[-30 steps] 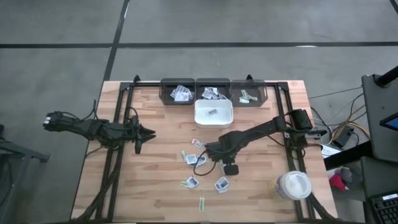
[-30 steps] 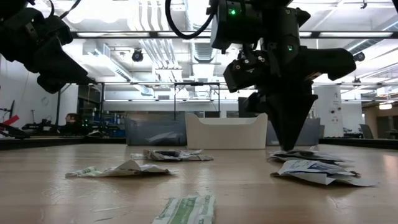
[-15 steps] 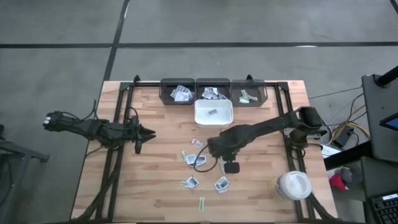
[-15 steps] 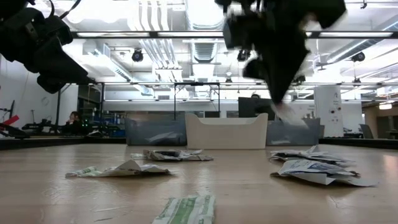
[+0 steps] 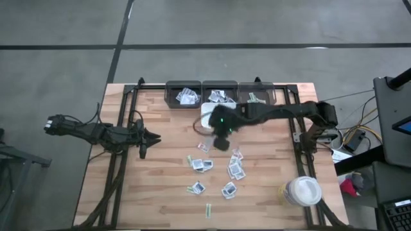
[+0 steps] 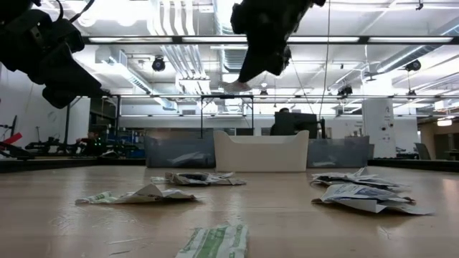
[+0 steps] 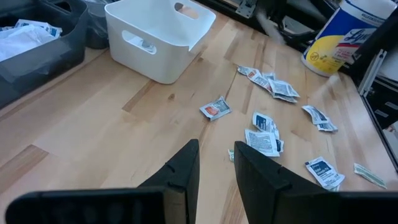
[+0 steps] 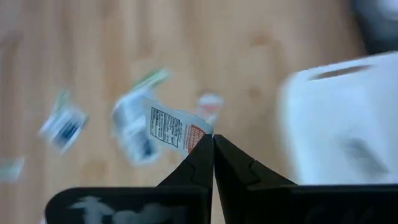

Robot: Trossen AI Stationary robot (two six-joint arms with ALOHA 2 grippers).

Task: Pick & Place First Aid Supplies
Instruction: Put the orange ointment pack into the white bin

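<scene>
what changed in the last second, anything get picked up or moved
The right end effector has lifted off the scattered packets in the middle of the table and swung toward the white tray, shut on a red-printed packet it took from the pile. It now hangs high above the table near the tray's front edge. The left end effector stayed parked at the left side, and the loose packets lie as before.

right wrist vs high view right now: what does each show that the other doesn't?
Only the right wrist view: the right gripper is shut on a packet with black and red print.

Only the high view: the full row of dark bins at the table's far edge, the round jar, and the left gripper waiting over the table's left side.

Both: the white tray and loose packets on the wooden table.
</scene>
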